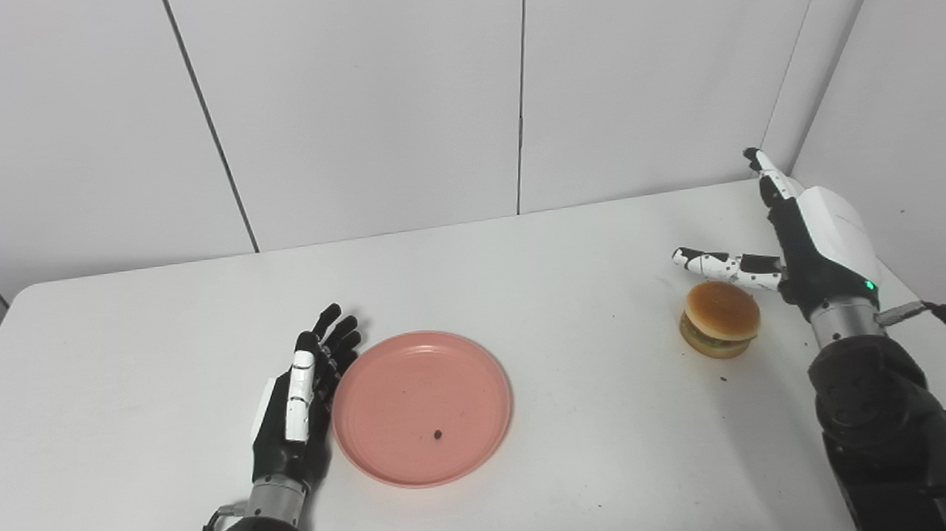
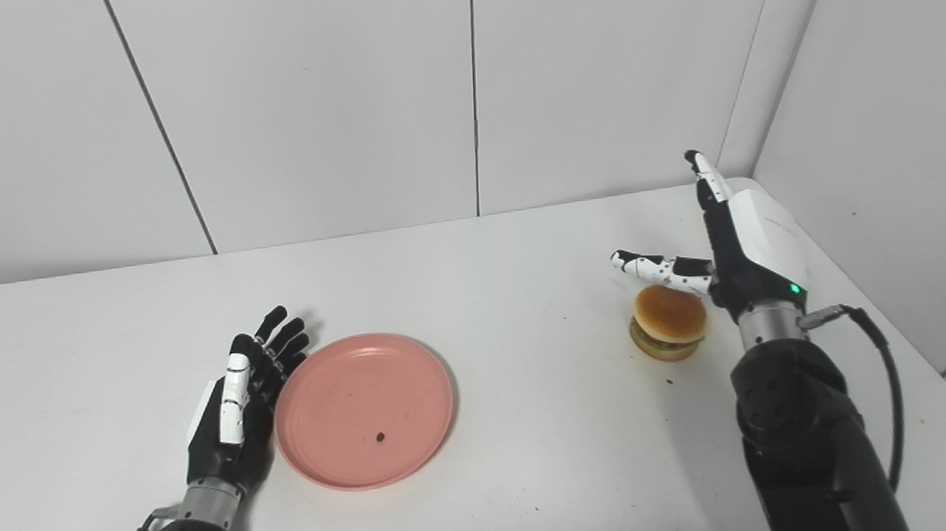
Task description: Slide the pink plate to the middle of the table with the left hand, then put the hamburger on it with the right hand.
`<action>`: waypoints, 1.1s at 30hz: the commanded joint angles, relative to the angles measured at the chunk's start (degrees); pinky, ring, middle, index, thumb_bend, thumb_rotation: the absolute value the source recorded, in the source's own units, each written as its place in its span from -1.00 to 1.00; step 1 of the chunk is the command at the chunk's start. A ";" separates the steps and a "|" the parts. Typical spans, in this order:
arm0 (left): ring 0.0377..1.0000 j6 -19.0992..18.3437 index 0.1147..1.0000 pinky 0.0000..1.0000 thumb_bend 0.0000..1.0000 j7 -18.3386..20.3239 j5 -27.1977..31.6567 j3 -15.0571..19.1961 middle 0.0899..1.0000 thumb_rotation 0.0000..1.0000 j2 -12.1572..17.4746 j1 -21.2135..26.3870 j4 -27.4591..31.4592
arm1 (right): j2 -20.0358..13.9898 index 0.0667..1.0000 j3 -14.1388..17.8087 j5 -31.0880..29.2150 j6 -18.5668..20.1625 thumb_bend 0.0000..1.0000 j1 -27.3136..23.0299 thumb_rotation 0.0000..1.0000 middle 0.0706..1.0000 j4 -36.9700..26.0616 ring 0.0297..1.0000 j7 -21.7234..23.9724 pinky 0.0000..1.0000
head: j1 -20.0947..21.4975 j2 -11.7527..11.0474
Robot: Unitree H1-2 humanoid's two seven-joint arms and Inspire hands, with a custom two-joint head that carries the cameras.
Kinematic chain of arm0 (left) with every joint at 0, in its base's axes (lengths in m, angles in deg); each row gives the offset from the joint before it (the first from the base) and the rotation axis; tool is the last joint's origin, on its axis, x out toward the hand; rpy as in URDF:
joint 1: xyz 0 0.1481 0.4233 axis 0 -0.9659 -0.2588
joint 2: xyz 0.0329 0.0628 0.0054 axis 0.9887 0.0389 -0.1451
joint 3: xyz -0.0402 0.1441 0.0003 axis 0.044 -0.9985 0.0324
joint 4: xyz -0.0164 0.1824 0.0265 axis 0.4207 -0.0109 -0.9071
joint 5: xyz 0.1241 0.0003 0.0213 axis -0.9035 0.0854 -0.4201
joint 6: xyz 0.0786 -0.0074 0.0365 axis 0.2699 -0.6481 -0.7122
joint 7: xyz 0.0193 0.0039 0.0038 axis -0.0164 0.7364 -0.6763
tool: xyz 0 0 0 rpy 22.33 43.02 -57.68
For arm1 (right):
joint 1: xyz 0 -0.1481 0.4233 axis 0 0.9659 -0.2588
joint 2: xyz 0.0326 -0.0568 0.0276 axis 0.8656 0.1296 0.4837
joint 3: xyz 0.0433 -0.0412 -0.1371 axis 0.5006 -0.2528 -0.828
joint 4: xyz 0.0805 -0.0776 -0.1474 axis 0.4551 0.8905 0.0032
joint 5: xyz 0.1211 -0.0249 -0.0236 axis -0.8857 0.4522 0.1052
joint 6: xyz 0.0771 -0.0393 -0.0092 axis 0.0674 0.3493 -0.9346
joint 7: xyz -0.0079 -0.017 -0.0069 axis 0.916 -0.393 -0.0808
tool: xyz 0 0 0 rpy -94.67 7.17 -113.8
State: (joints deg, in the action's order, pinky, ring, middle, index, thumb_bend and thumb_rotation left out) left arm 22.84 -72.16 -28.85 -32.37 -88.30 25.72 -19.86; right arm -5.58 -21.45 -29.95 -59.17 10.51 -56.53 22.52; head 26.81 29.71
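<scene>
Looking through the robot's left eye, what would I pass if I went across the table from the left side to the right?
left hand → pink plate, with a small dark crumb on it → hamburger → right hand, open beside and above the hamburger.

- A white counter (image 1: 522,295) is lying below, its surface carrying small dark crumbs (image 1: 723,380).
- Pale wall panels (image 1: 354,103) are standing behind it, dark seams (image 1: 520,96) running down between them.
</scene>
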 commanded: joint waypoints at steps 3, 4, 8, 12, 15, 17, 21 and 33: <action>0.83 -1.40 0.76 0.88 0.20 0.15 0.41 0.39 0.79 0.96 0.82 -2.00 -1.71 | -0.62 0.87 1.79 2.64 0.14 0.81 -1.58 -0.04 0.85 0.23 0.79 3.23 0.57 | 0.04 0.20; 0.82 -1.45 0.75 0.88 0.20 0.13 0.30 0.34 0.78 0.98 0.86 -2.00 -1.64 | -0.74 0.86 1.83 2.51 0.12 0.81 -1.63 -0.09 0.85 0.61 0.80 3.50 0.62 | 0.04 0.20; 0.83 -1.08 0.76 0.88 0.20 0.38 0.30 0.27 0.79 0.98 0.96 -1.96 -1.82 | -1.34 0.89 1.57 2.40 0.12 0.81 -1.96 -0.12 0.87 2.92 0.85 5.31 0.69 | 0.10 0.23; 0.83 -1.65 0.76 0.89 0.20 0.27 0.25 0.21 0.80 1.00 0.95 -2.13 -1.27 | -1.41 0.91 1.65 1.28 0.13 0.83 -2.25 -0.18 0.91 4.66 0.90 6.43 0.75 | 0.03 0.42; 0.85 -2.12 0.78 0.91 0.21 0.62 0.41 0.08 0.81 1.00 1.15 -2.23 -1.01 | -1.42 0.91 1.59 1.52 0.13 0.84 -2.51 -0.22 0.94 6.09 0.92 6.94 0.75 | 0.03 0.42; 0.85 -2.14 0.77 0.91 0.21 0.59 0.35 0.11 0.81 1.00 1.08 -2.30 -0.96 | -1.24 0.91 1.77 1.66 0.12 0.85 -2.71 -0.22 0.94 6.91 0.92 7.35 0.76 | -0.18 0.53; 0.85 -1.91 0.77 0.91 0.23 1.17 0.64 0.13 0.81 0.99 1.21 -2.35 -1.11 | -1.11 0.90 1.53 1.63 0.13 0.88 -3.20 -0.27 0.91 8.92 0.88 7.49 0.69 | -0.22 0.64; 0.86 -3.32 0.79 0.93 0.24 1.16 0.78 0.31 0.83 0.99 1.15 -2.54 -0.03 | 0.16 0.93 2.66 6.42 0.15 0.89 -4.45 -0.28 0.89 13.63 0.81 10.71 0.59 | -0.22 1.00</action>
State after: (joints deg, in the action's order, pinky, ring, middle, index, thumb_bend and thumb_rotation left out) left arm 21.28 -71.03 -28.77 -32.33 -87.85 25.50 -18.79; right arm -4.96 -19.46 -25.40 -59.03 8.40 -42.14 33.31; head 26.63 30.67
